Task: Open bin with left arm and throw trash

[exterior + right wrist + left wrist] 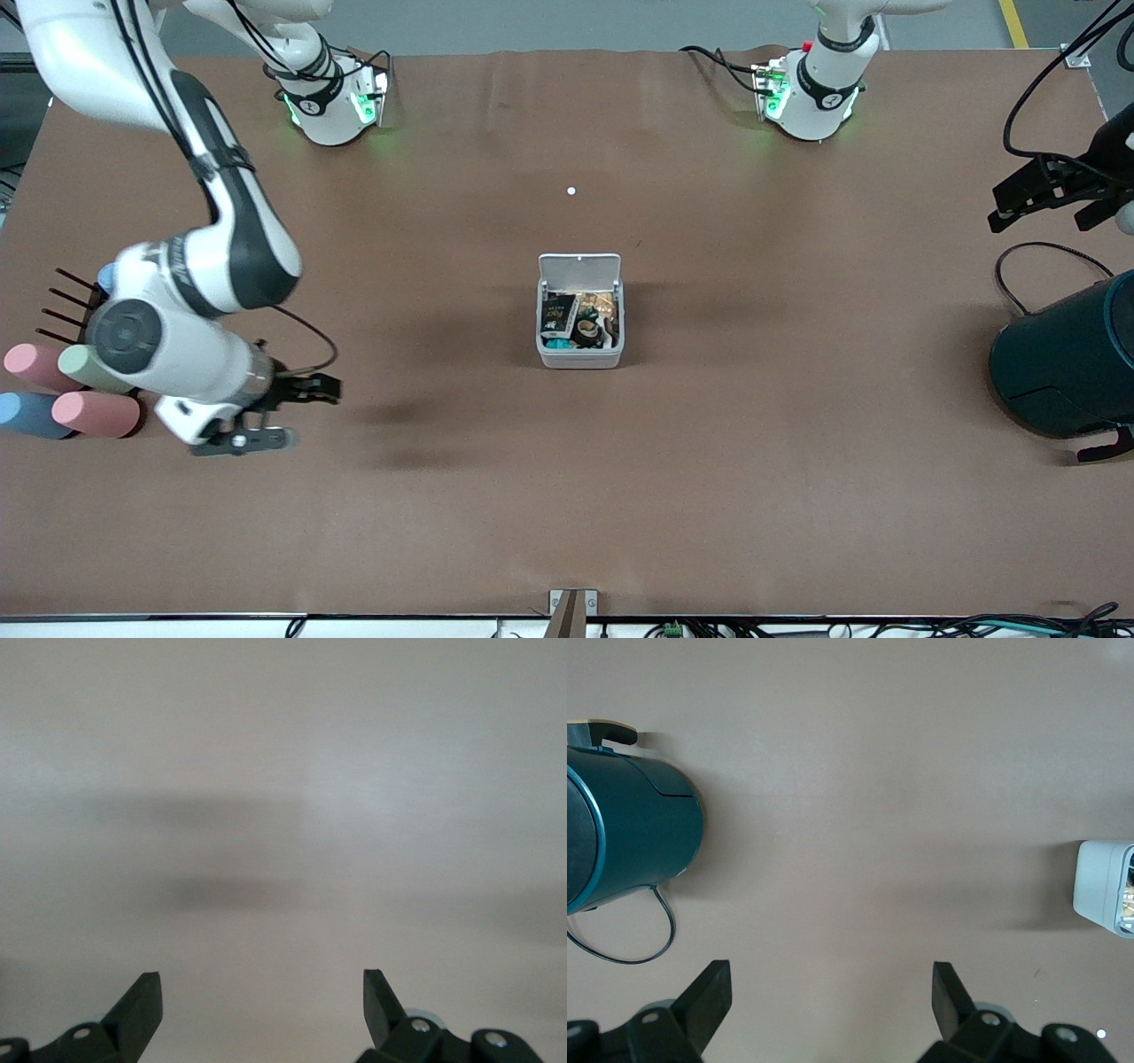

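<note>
A small white box stands in the middle of the table with its lid swung up and open. Trash lies inside: a black printed packet and a small tape roll among other scraps. My left gripper hangs open and empty over the left arm's end of the table, by the teal bin. The left wrist view shows the left gripper over bare table, with the box at its edge. My right gripper is open and empty over the right arm's end; the right wrist view shows the right gripper over bare table.
A large dark teal round bin lies at the left arm's end, also in the left wrist view, with a black cable beside it. Several pastel cylinders lie at the right arm's end. A small white dot sits between the box and the bases.
</note>
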`<action>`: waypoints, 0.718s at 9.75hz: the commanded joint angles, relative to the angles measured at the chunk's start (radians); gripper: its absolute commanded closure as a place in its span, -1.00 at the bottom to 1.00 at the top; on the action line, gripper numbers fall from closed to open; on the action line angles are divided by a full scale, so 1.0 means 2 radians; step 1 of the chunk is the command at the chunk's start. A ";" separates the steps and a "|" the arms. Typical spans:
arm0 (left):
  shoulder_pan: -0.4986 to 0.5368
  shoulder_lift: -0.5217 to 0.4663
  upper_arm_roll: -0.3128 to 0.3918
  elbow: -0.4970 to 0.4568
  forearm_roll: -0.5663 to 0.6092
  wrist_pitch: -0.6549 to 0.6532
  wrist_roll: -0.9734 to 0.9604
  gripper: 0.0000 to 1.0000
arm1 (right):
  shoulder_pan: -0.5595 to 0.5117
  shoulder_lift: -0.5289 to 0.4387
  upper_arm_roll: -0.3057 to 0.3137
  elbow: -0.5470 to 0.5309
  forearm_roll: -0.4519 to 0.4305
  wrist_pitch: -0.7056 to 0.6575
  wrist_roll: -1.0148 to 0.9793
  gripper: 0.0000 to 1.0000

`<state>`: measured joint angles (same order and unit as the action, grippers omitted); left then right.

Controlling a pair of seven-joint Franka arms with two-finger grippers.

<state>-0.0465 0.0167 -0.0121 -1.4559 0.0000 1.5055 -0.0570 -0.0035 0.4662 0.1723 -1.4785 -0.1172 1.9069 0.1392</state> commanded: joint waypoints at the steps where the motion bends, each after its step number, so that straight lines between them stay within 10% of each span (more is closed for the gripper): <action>1: 0.000 0.007 -0.005 0.009 0.002 -0.006 -0.005 -1.00 | 0.041 -0.080 -0.065 -0.020 0.006 -0.047 -0.001 -1.00; 7: 0.005 0.009 -0.003 0.010 -0.002 -0.006 -0.004 -1.00 | 0.045 -0.247 -0.125 -0.018 0.058 -0.166 0.000 -1.00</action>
<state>-0.0460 0.0318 -0.0140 -1.4531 -0.0005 1.5055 -0.0597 0.0734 0.0290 -0.0342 -1.4770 -0.0453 1.5828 0.1372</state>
